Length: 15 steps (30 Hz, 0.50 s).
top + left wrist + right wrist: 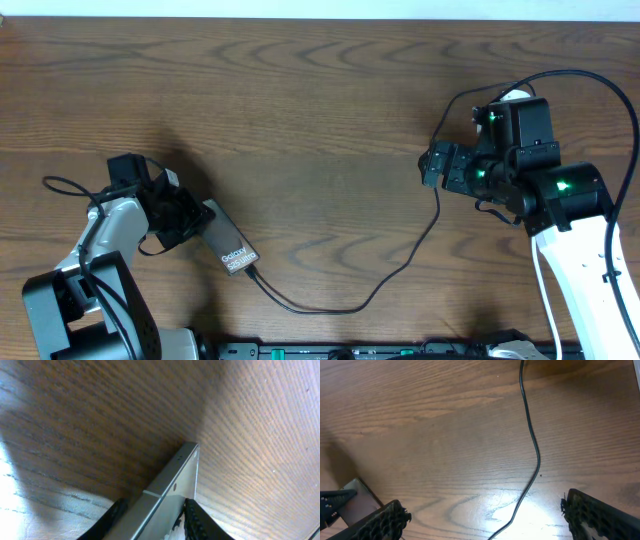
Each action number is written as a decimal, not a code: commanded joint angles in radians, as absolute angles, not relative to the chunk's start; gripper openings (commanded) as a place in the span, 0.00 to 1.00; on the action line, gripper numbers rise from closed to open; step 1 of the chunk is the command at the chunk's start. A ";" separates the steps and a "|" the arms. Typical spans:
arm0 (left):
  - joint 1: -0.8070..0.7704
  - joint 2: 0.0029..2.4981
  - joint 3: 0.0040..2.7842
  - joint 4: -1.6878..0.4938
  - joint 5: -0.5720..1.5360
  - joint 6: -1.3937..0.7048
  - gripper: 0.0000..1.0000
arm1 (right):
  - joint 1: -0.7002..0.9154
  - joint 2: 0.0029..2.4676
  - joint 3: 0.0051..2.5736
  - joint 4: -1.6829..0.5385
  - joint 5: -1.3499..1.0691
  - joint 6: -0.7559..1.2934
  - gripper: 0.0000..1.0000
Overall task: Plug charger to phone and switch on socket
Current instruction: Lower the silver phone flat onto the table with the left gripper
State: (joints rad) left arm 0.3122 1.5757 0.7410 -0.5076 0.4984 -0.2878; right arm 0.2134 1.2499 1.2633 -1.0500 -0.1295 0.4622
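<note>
Within left hand [156, 506] — the phone [175, 474]

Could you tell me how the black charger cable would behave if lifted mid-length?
The charger cable would probably sag limply, since it lies in loose curves on the table. Being thin, it is likely light and may slip from a loose grip.

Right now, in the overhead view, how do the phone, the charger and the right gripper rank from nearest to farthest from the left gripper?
1. phone: at lower left, its upper end between the fingers of the left gripper.
2. charger: tip at the phone's lower end, cable trailing off to the right.
3. right gripper: far across the table, on the right side.
</note>
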 commanded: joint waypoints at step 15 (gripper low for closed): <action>0.315 1.571 0.742 -0.575 0.449 -0.274 0.57 | 0.211 1.242 1.264 -1.042 -0.110 0.447 0.99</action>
State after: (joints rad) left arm 0.3126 1.5742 0.7414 -0.5655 0.4946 -0.2848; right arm 0.2134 1.2499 1.2633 -1.0428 -0.1215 0.4622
